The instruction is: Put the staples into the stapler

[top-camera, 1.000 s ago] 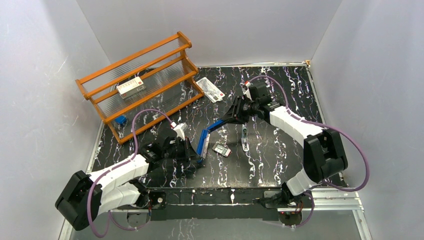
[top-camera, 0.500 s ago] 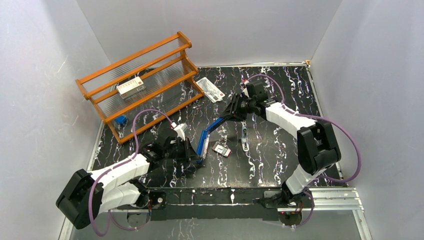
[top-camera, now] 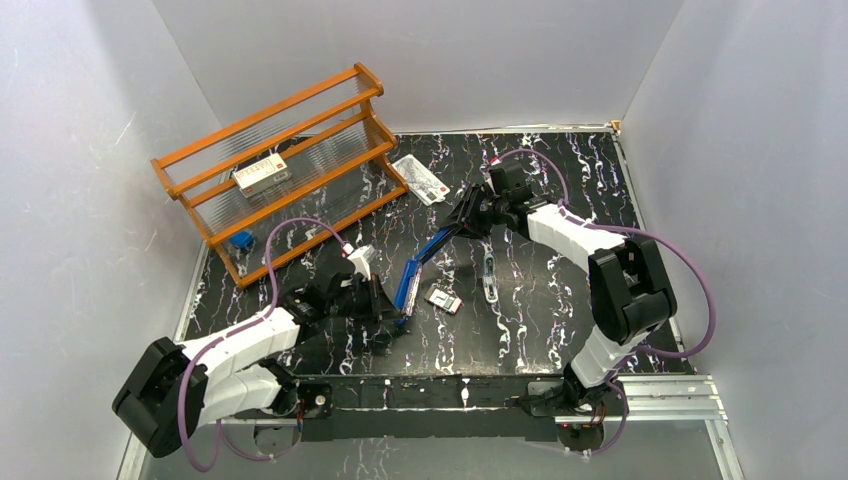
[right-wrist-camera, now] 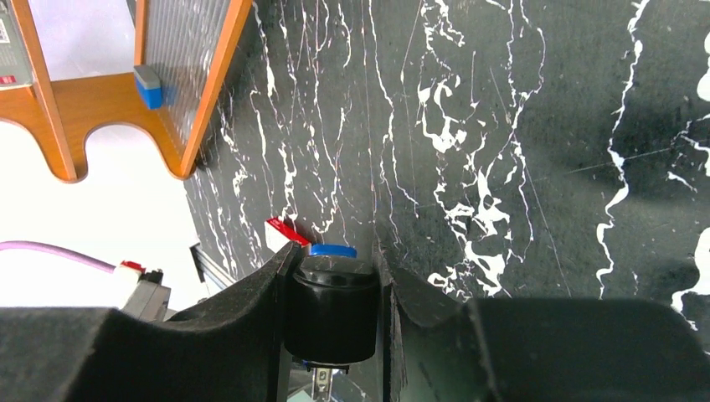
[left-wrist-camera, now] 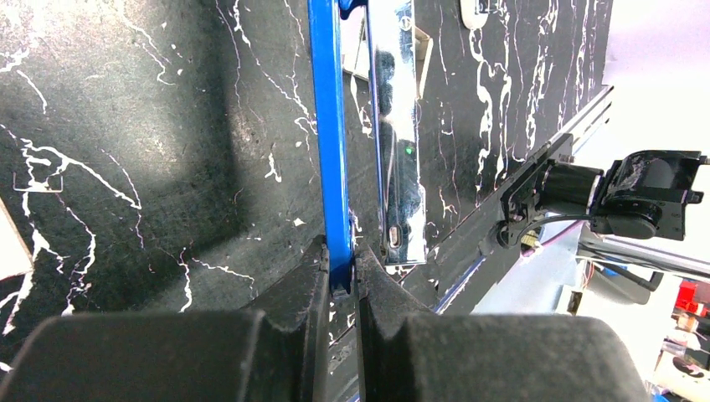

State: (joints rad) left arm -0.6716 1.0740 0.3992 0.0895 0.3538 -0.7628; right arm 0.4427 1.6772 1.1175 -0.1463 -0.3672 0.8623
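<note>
Left end effector (left-wrist-camera: 339, 280) clamped nearly shut on blue edge of stapler (left-wrist-camera: 326, 126), right end effector (right-wrist-camera: 335, 280) part-closed on its black tip; either grip slipping could let it snap closed unloaded.

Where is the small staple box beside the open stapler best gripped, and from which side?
I would grip the staple box across its long edges, coming down from above. It lies flat and low on the table, so a sideways approach finds little to pinch. It sits slanted: turn the wrist to match, keeping clear of the blue stapler beside it.
</note>
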